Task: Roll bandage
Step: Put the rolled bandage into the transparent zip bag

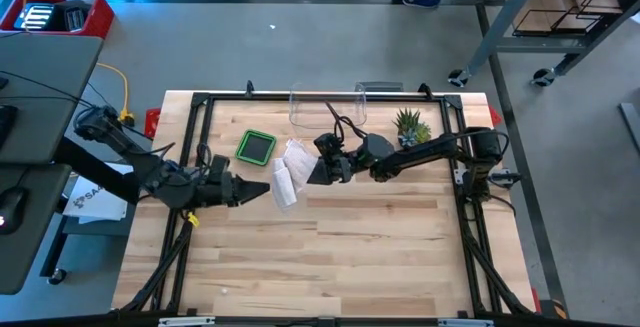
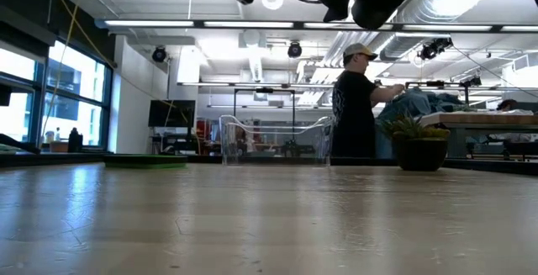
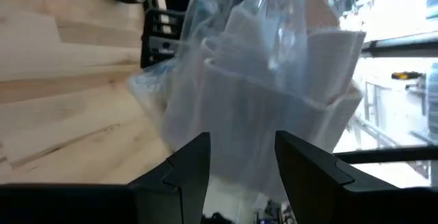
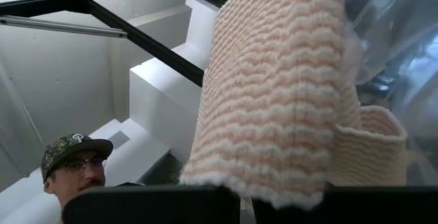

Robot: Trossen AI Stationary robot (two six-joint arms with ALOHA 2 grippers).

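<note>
The bandage [image 1: 285, 177], a pale pink-and-white knit strip [image 4: 280, 80] partly in a clear plastic wrapper [image 3: 274, 18], hangs in the air over the table's middle between the two arms. My right gripper [image 1: 318, 170] comes from the right and is shut on the strip [image 4: 246, 203]. My left gripper [image 1: 262, 189] comes level from the left, and its fingers [image 3: 243, 166] stand apart at the wrapped bandage's near end. In the low view only parts of my right arm and gripper show, at the top edge, well above the tabletop. My right gripper pinches the knit strip's end [image 4: 274, 186] between its two shut fingers, coming from the table's right and slanting upward. The strip runs on past the fingers, clear of the table, and folds over toward the wrapped part. My left gripper has the wrapped end [image 3: 239, 142] at its open fingertips; whether they touch it I cannot tell.
A green-rimmed tray [image 1: 256, 146] lies at the back left of the bandage, a clear box [image 1: 325, 107] at the far edge and a potted plant [image 1: 411, 125] at the back right. Black frame rails [image 1: 200, 127] border the table. A person [image 2: 353, 98] stands beyond it.
</note>
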